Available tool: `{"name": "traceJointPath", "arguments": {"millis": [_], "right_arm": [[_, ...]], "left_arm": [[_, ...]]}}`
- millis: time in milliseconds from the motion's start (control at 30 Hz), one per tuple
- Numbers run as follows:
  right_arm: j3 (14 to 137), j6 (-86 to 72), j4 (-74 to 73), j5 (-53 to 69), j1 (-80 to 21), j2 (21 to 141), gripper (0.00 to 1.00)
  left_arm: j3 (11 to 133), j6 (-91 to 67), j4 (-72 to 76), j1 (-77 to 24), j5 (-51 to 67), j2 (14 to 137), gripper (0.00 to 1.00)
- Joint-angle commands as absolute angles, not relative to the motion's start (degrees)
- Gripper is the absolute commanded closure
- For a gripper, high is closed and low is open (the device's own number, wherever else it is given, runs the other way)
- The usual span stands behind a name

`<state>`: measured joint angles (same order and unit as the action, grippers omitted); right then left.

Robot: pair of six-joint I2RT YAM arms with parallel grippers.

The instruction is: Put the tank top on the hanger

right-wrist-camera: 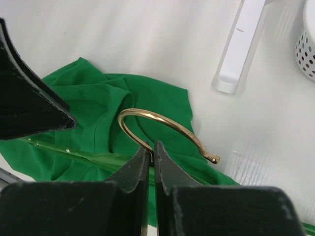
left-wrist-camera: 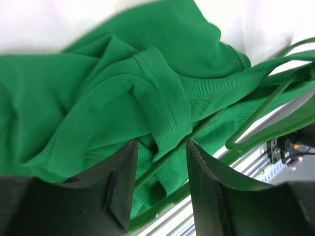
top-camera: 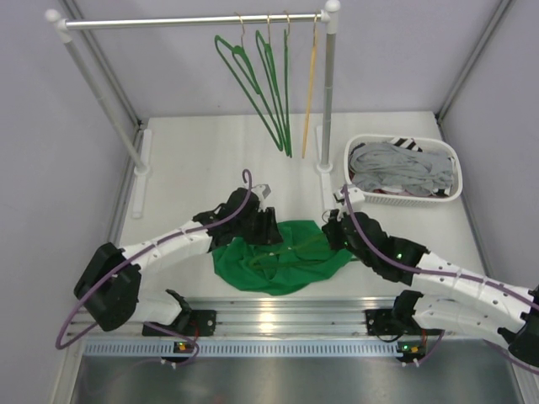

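**On the tabletop: tank top bunched over the hanger, one tool pinching at the hook**

At the left, the left tool (left-wrist-camera: 161, 145) is standing partly open. Its jaws are straddling a ribbed hem of the tank top (top-camera: 282, 265) and gripping nothing, while a thin rod of the hanger (left-wrist-camera: 260, 112) is passing under the cloth between them. The tank top is lying crumpled in the middle of the tabletop (top-camera: 185, 160), just beyond the arm bases, with the hanger partly buried in it.

The fabric is looking light, limp and stretchy. By my judgement it is going to sag and slide off a smooth rod, so the doubled hem of a strap or armhole is offering the surest hold. The hanger is looking thin and stiff, with its neck serving as a handle.

At the right, the right tool (right-wrist-camera: 151, 146) is pinching almost fully shut on the hanger at the foot of its brass-coloured hook (right-wrist-camera: 167, 121). The hook is arching free above the cloth.

The tabletop is showing white, flat and smooth, so cloth is probably going to drag easily. Behind, a rail (top-camera: 194, 21) is carrying spare green hangers (top-camera: 285, 135) and a yellow hanger (top-camera: 310, 84). A white basket (top-camera: 396, 199) of grey clothes (top-camera: 404, 168) is sitting at the far right, near the right arm. Grey walls are hemming the space on both sides.
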<state>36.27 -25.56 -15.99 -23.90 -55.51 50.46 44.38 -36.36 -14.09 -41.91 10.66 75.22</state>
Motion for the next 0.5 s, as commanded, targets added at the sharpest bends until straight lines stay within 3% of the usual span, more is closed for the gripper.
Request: {"name": "traceJointPath", "arguments": {"millis": [0,467], "right_arm": [[36.21,-25.93,-15.73,-23.99,-56.69,49.13,1.0],[36.21,-26.37,-16.09,-24.7,-56.78,48.69,1.0]], "left_arm": [[43.42,-39.02,-8.36,-41.22,18.89,78.65,0.51],[40.08,-44.38,1.49,-41.04,22.68,83.85,0.51]]}}
